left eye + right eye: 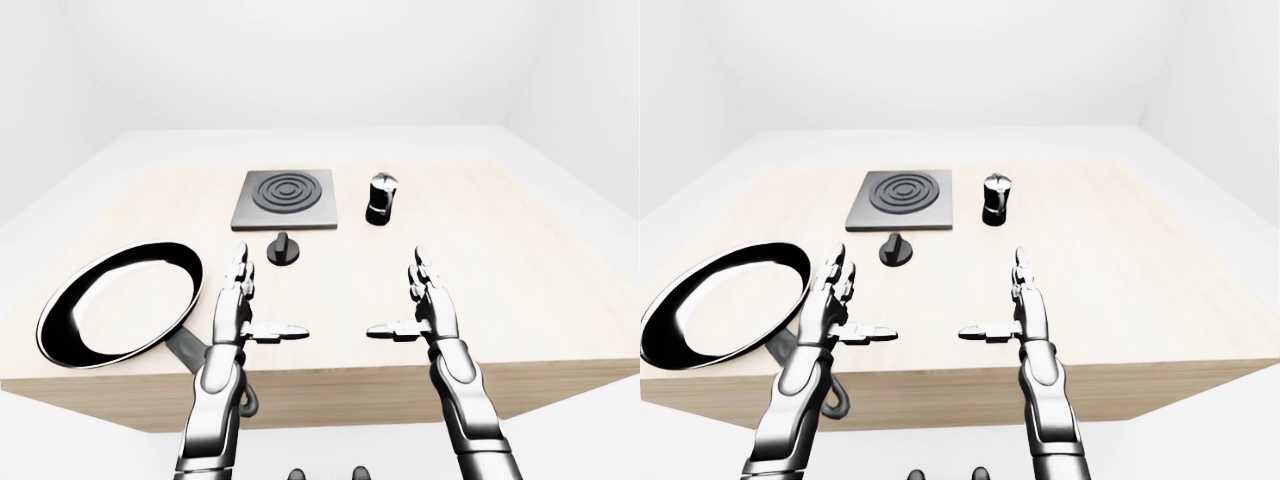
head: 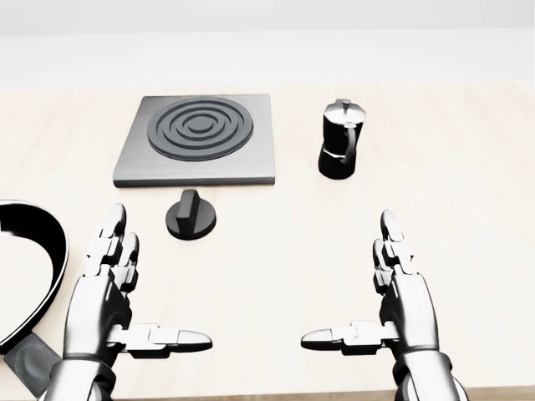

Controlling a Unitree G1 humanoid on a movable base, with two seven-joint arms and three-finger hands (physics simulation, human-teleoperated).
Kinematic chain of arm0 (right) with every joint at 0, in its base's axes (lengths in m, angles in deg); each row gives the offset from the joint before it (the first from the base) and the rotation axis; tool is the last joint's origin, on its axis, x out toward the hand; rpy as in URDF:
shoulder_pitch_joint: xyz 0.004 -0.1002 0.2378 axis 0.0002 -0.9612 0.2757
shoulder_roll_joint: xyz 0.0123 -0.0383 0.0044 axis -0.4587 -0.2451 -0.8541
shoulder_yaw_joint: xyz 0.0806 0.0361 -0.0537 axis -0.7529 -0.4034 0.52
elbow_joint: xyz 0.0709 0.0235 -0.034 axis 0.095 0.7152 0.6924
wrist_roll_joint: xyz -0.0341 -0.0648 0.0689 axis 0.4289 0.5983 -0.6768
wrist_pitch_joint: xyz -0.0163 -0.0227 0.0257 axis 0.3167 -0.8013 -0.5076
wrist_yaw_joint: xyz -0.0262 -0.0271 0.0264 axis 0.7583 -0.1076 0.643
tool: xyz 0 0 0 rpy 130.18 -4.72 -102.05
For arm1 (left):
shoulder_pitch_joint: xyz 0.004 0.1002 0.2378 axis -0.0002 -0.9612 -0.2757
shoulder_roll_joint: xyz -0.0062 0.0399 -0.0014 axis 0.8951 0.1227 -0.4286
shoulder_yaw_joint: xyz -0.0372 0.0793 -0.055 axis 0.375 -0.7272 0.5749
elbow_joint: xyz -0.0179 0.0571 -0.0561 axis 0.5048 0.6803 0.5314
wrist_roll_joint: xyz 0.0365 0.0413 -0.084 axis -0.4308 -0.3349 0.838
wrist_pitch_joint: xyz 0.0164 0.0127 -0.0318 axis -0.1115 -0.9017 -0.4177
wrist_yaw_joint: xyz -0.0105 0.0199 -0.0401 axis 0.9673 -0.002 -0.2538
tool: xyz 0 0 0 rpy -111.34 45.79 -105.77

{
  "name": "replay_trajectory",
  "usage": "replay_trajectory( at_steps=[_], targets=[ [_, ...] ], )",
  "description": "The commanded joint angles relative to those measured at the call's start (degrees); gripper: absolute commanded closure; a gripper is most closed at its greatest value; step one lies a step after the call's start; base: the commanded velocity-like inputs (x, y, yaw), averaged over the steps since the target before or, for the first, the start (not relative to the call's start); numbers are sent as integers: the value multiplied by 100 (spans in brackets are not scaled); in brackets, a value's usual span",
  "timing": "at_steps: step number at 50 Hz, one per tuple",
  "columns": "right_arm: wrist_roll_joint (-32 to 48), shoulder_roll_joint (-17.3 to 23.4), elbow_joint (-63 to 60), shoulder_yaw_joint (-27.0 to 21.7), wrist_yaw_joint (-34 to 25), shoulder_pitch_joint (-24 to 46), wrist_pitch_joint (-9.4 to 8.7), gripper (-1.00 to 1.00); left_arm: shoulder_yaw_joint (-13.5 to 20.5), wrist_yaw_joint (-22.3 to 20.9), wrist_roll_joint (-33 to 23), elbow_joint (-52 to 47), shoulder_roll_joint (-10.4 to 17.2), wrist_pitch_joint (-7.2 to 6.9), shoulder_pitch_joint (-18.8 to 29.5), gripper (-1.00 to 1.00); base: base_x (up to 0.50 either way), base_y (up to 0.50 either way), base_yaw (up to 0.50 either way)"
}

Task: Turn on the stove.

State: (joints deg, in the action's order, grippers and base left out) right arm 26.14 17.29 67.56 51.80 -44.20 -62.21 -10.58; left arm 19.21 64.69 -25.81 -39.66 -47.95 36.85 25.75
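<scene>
A grey square stove [image 2: 196, 139] with a dark ringed burner lies on the pale wooden table [image 2: 468, 184], upper left of middle in the head view. Just below it stands its round black knob [image 2: 191, 217], its ridge upright. My left hand [image 2: 125, 309] hovers open below and left of the knob, fingers straight, thumb pointing right. My right hand [image 2: 384, 309] hovers open at the lower right, thumb pointing left. Neither hand touches anything.
A black and silver moka pot [image 2: 339, 139] stands to the right of the stove. A large black frying pan [image 1: 118, 303] lies at the table's left, its handle reaching toward my left arm. The table's near edge runs just under my wrists.
</scene>
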Motion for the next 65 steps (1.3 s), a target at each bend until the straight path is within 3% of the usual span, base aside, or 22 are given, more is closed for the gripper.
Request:
replay_trajectory(
  at_steps=[1,10,11,20,30,33,39,44,48,65],
  targets=[
    [4,0,19,2,3,4,6,-100,-16,-8,-2,-69,-7,-66,-21,-100,19,0,0],
    [7,6,73,-4,0,23,39,-100,-14,-13,1,-21,-7,-45,-1,-100,18,0,0],
    [8,4,40,0,0,14,18,-100,-13,-10,3,-78,-2,-110,6,-100,18,0,0],
    [11,2,35,4,-2,7,22,-100,-16,-20,0,23,-7,-7,3,-100,19,0,0],
    [7,7,66,-4,-13,9,50,-100,-40,-8,-21,-104,-14,-120,-29,-100,19,0,0],
    [7,6,52,-4,-12,2,41,-100,-65,-3,-48,-47,-24,-69,-40,-100,18,0,0],
    [8,5,65,-4,-8,11,45,-100,-47,-14,-30,-121,-15,-134,-46,-100,19,0,0],
    [12,1,15,3,-1,-8,11,-100,-61,-14,-34,-53,-24,-101,-23,-100,19,0,0],
    [12,0,24,1,5,6,3,-100,-44,-28,-11,-131,-7,-199,-5,-100,18,0,0],
    [34,-4,4,20,1,-10,4,-100,-39,-52,-3,62,-12,-75,8,-100,9,0,0]
  ],
)
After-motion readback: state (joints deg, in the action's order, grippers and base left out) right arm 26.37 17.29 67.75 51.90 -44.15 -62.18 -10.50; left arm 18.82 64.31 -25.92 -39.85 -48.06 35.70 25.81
